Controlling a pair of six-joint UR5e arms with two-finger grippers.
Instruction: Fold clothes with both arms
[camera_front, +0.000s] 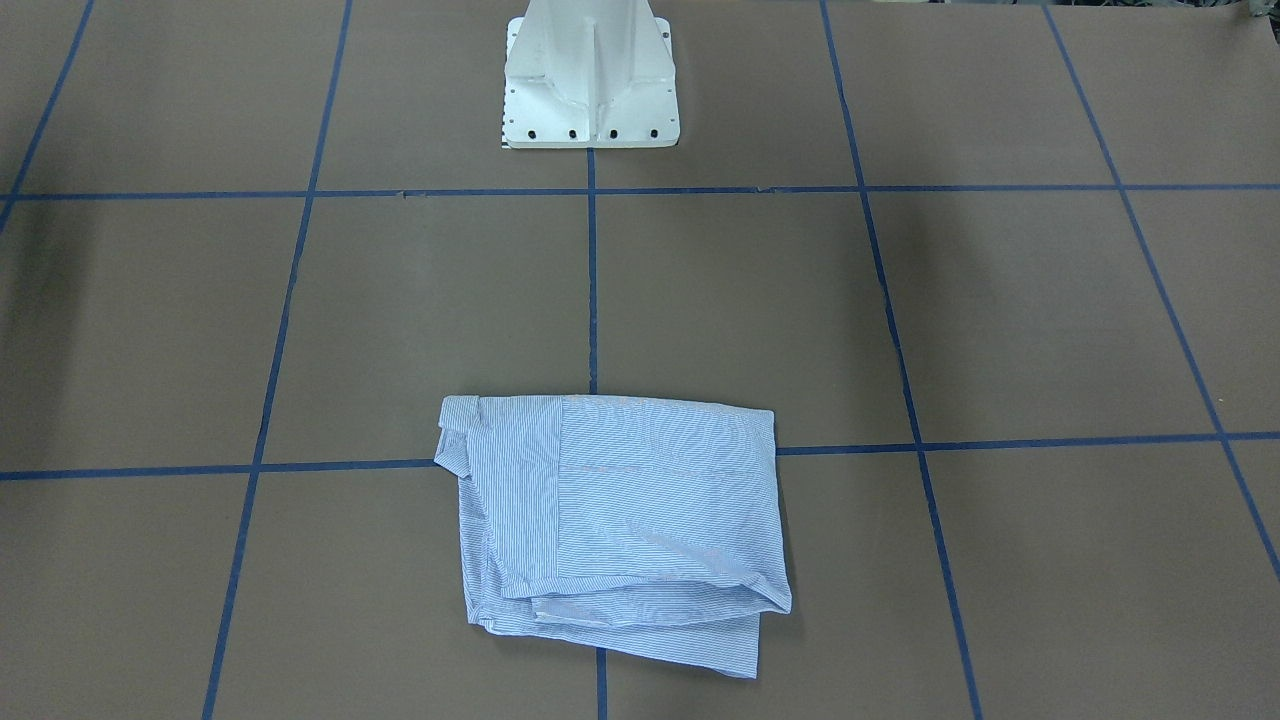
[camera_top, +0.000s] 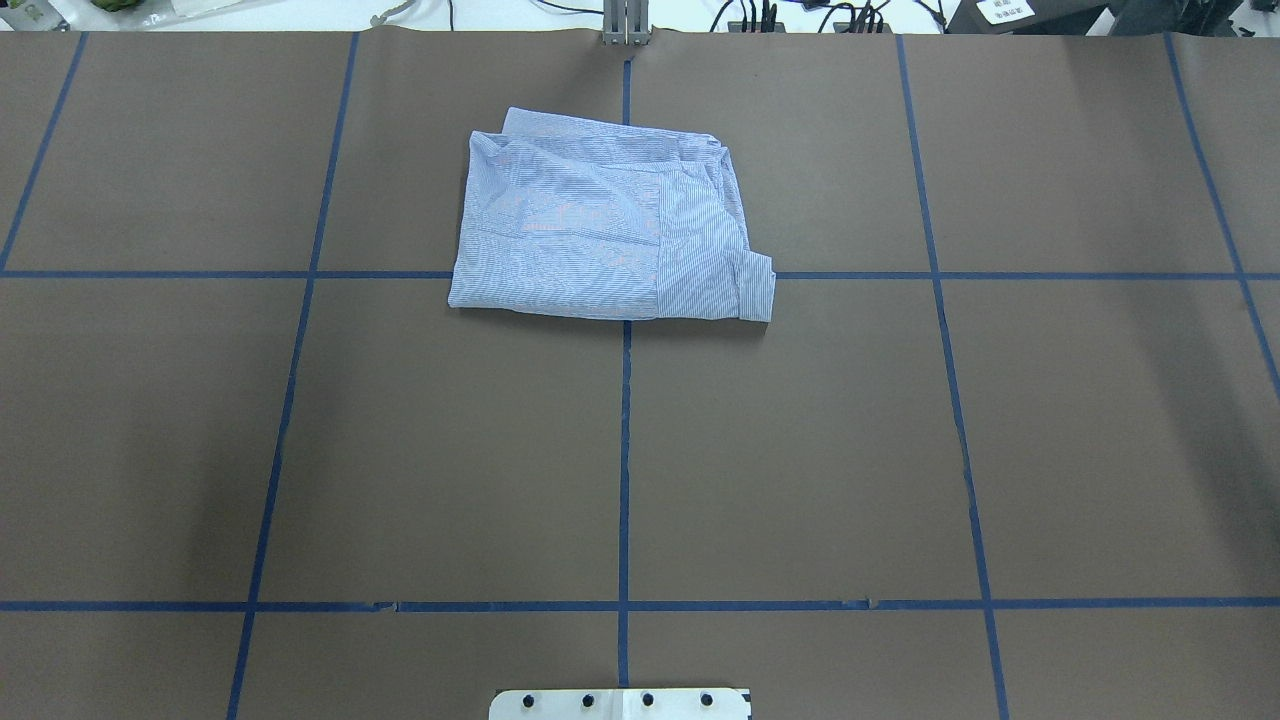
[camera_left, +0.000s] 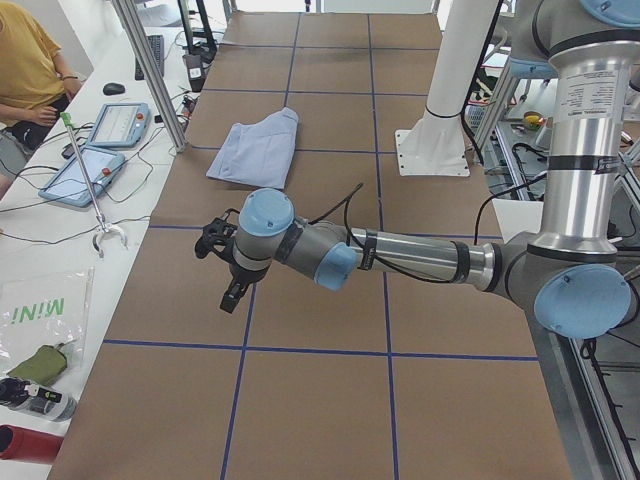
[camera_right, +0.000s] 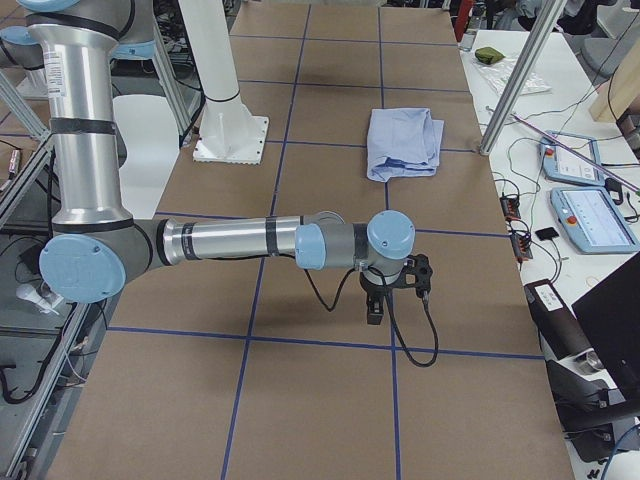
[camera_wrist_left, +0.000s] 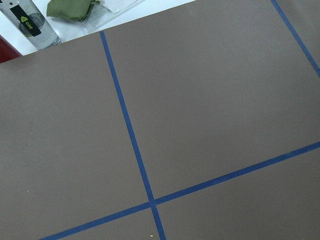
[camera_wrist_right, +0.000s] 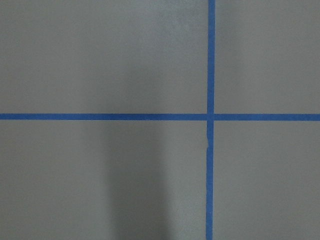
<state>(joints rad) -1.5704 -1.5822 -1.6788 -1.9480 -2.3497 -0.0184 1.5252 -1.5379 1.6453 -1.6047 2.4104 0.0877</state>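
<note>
The clothes are one light blue striped shirt (camera_top: 600, 230), folded into a rough rectangle and lying flat on the far middle of the brown table. It also shows in the front view (camera_front: 620, 510) and both side views (camera_left: 255, 150) (camera_right: 403, 140). My left gripper (camera_left: 224, 272) hangs above the table towards its left end, far from the shirt. My right gripper (camera_right: 385, 290) hovers towards the right end, also away from it. Both appear only in the side views, so I cannot tell whether they are open or shut. The wrist views show brown table and blue tape lines, and the left one also a bottle and green cloth off the table's edge.
The white pedestal base (camera_front: 590, 80) stands at the robot's side of the table. A seated person (camera_left: 25, 70), control tablets (camera_left: 115, 125) (camera_right: 590, 215), cables and metal posts (camera_left: 150, 70) line the operators' side. A bottle (camera_wrist_left: 30, 22) and green cloth (camera_wrist_left: 70, 7) lie off the table's left end.
</note>
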